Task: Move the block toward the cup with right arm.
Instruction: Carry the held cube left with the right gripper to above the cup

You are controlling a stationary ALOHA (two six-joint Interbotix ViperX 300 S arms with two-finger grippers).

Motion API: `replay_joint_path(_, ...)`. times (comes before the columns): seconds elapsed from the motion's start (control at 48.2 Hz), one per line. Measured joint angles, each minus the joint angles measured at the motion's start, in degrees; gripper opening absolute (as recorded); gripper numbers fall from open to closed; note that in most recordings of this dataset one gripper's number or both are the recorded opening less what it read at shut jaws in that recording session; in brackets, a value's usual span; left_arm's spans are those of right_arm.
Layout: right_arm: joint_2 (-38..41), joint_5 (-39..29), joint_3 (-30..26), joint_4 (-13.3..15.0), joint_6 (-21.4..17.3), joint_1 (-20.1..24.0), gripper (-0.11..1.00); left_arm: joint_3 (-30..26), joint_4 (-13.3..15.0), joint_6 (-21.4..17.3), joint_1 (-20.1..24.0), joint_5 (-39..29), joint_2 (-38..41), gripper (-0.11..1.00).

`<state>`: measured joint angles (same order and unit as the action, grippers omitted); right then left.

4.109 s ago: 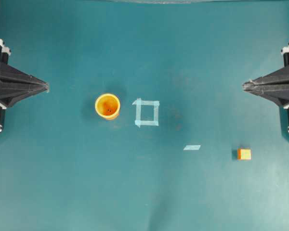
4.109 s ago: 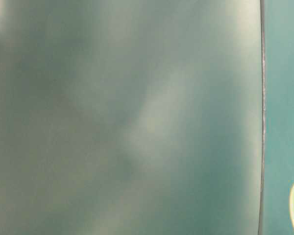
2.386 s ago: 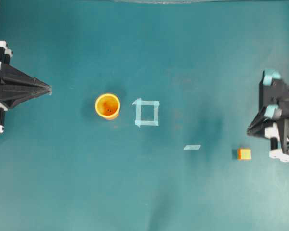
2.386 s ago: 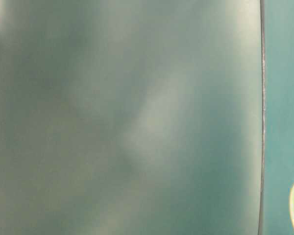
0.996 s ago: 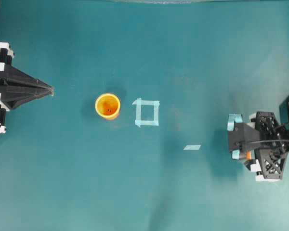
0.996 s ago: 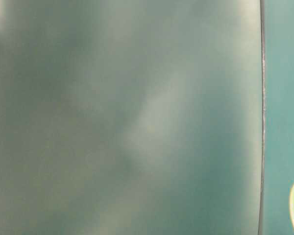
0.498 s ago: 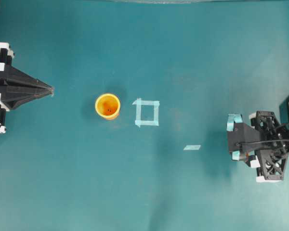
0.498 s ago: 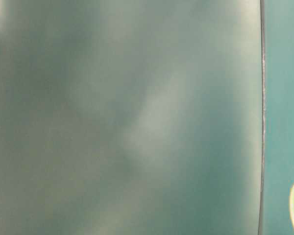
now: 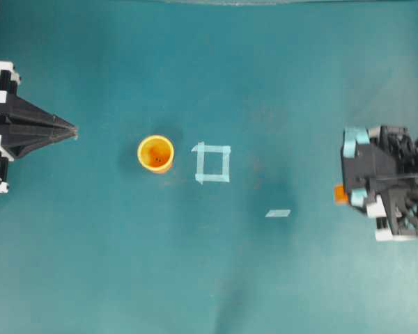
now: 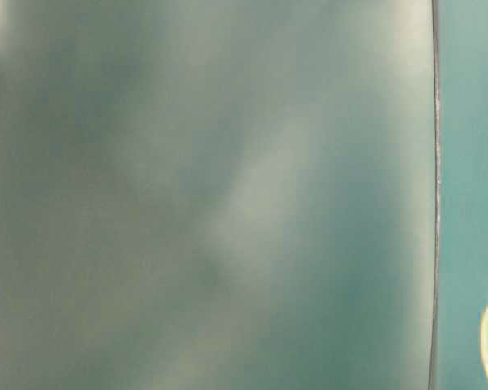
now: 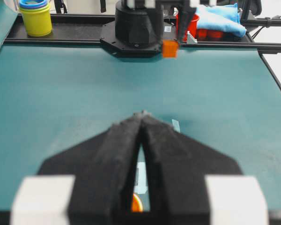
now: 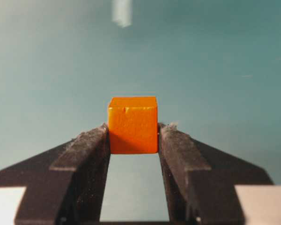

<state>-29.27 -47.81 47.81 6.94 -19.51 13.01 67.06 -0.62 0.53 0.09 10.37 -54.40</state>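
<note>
Overhead: the right gripper (image 9: 348, 195) is gripping the block (image 9: 341, 194) near the table's (image 9: 265, 69) right edge, well apart from the cup (image 9: 155, 153) left of centre. A tape square (image 9: 212, 163) and a tape strip (image 9: 278, 213) are lying between them; neither is likely obstructing.

Table-level: blurred, unusable.

Left wrist: the left gripper (image 11: 141, 123) is sitting closed, empty.

Right wrist: the pads (image 12: 89, 143) are pinching only the block's (image 12: 133, 124) lower sides at their tips; judged risk, slipping during travel.
</note>
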Motion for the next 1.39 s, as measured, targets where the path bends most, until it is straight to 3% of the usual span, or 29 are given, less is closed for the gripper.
replay_joint_path(0.104,0.1,-0.3,-2.2,1.6,0.1,-4.1,0.39,0.0,0.0,0.0,0.0,0.1,0.0,0.04)
replay_joint_path(0.291,2.5,-0.4,-6.4,2.0,0.2,-11.4,0.39,0.0,0.0,0.0,0.0,0.1,-0.2,0.04)
replay_joint_path(0.415,5.7,-0.3,-10.0,2.0,0.5,-14.1,0.39,-0.1,0.1,0.0,0.0,0.0,-0.2,0.04)
replay_joint_path(0.934,25.5,-0.5,-30.1,2.0,4.0,-17.3,0.39,-0.1,0.0,0.1,0.0,0.0,-0.3,0.04)
replay_joint_path(1.39,34.7,1.1,-43.8,1.9,4.8,-17.6,0.39,-0.1,0.0,0.3,0.0,0.0,-0.3,0.04)
